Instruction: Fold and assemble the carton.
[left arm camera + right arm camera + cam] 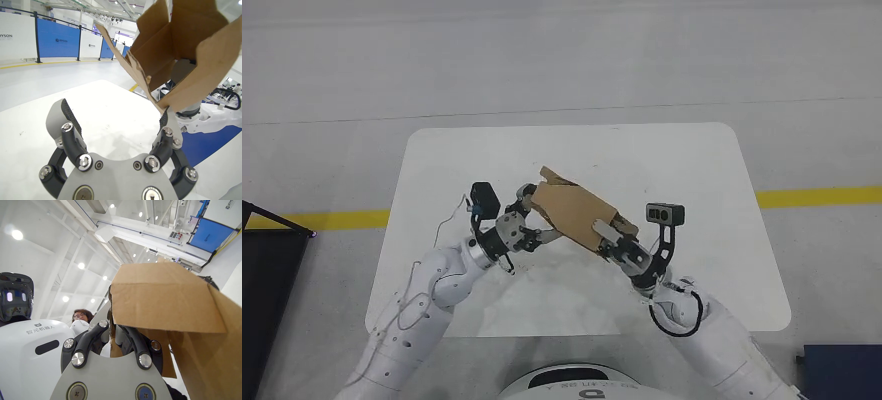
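Note:
A brown carton, partly opened with loose flaps, hangs tilted above the middle of the white table. My right gripper is shut on the carton's near right edge; in the right wrist view the fingers pinch a flap of the carton. At the carton's left end, my left gripper is open. In the left wrist view its gripper stands wide, and the open end of the carton rests with one corner against one fingertip. Nothing lies between those fingers.
The table top under the carton is bare. A yellow floor line runs behind the table. A dark frame stands at the left edge and a blue box at the bottom right, both off the table.

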